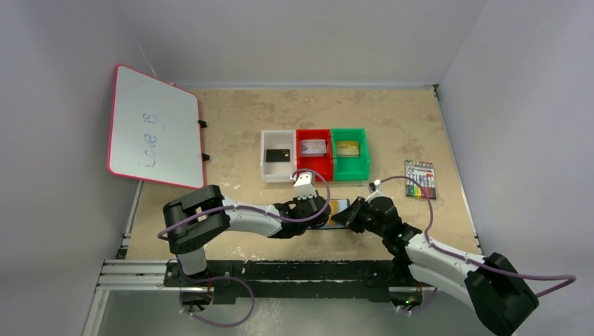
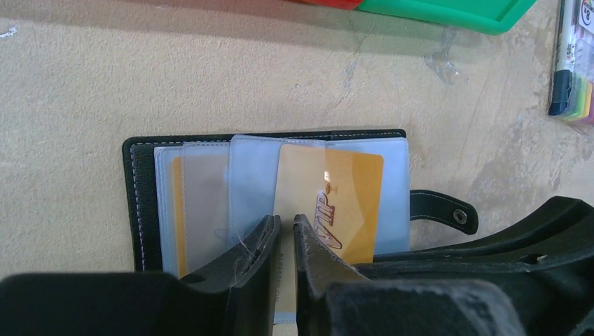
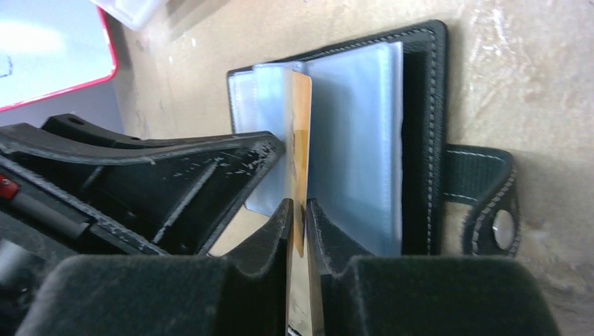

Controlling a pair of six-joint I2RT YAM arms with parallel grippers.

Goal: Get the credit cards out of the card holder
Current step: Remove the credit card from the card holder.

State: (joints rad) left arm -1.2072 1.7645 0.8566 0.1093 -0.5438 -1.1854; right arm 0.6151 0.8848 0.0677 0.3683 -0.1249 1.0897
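Top view: the holder [image 1: 340, 208] lies open on the desk [image 1: 231, 126], just in front of three bins, with the left gripper [image 1: 323, 212] and right gripper [image 1: 352, 214] down on it from either side. One card sits in each bin: a black one [image 1: 278, 155] in the white bin [image 1: 267, 173], a silver one [image 1: 314, 147] in the red bin [image 1: 313, 133], and a gold one [image 1: 347, 148] in the green bin [image 1: 350, 131]. The jaws cannot be read from up here.

Left wrist: the holder is flat black leather with clear sleeves [image 2: 252, 175] fanned across it and its strap [image 2: 441, 210] out to the side. A gold VIP card [image 2: 347, 203] sits among the sleeves. The left jaws stand narrow, at the card itself, partway along its left side. A thin gold sliver in a far sleeve may be another card.

Right wrist: the right jaws are narrow too, slightly open around the gold card's edge. The card is seen edge-on between two sleeves.

Risks: if the left jaws have caught the card together with the sleeve, a pull would probably drag or lift the light holder, or bend the card. The card is thin and slick, so it may slip from the right jaws. The floppy sleeves could also buckle and jam it.
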